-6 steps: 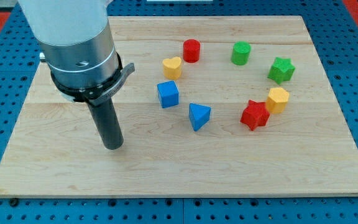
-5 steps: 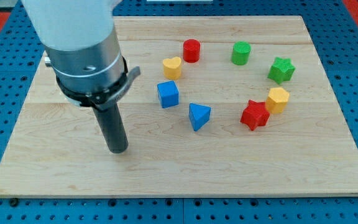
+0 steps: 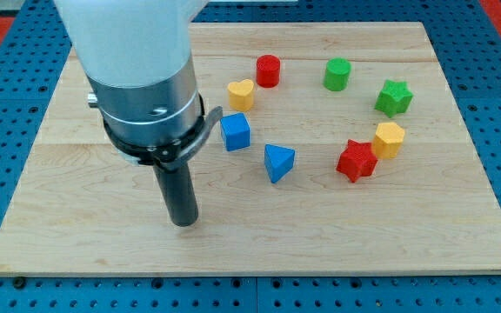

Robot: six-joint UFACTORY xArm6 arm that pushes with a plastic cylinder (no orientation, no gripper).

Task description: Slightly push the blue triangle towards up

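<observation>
your tip (image 3: 183, 223) sits on the wooden board (image 3: 459, 217), toward the view's bottom left, well apart from the blue triangle (image 3: 277, 162), which lies to its right and a bit higher, near the board's middle. it's a bare rod with no jaws, touching no block. blue cube (image 3: 235, 131) is up-left of the triangle, just beside the arm's grey collar (image 3: 146, 113). yellow heart (image 3: 241, 93) and red cylinder (image 3: 269, 70) sit above that. green cylinder (image 3: 337, 75), green star (image 3: 394, 97), yellow block (image 3: 389, 139) and red star (image 3: 356, 160) curve down the right; yellow and red look touching.
</observation>
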